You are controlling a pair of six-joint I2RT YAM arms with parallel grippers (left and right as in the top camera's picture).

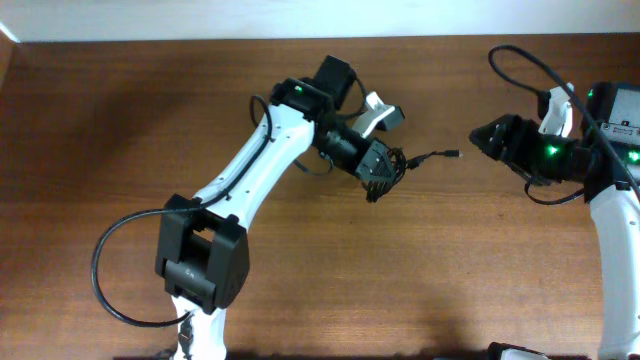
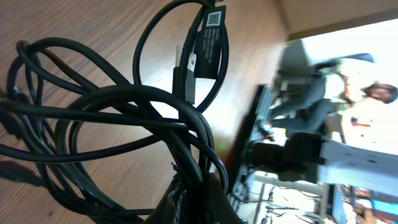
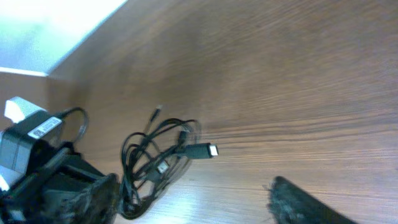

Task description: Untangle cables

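The cables (image 1: 397, 160) are a tangled bundle of thin black cords at the table's middle. My left gripper (image 1: 378, 167) is shut on the bundle and holds it well above the wood. One plug end (image 1: 452, 154) sticks out to the right toward my right gripper (image 1: 480, 138), which is open, empty and a short gap away. In the left wrist view the loops (image 2: 124, 106) fan out from the jaws (image 2: 199, 202), with a labelled plug (image 2: 210, 37) at the top. The right wrist view shows the bundle (image 3: 155, 165) and a silver-tipped plug (image 3: 208, 150) ahead of the right jaws (image 3: 193, 193).
The brown wooden table (image 1: 120, 110) has its far edge against a white wall (image 1: 200, 18). The left arm's white links (image 1: 250, 170) cross the left middle. The right arm's own thick black cable (image 1: 530, 62) loops at the upper right.
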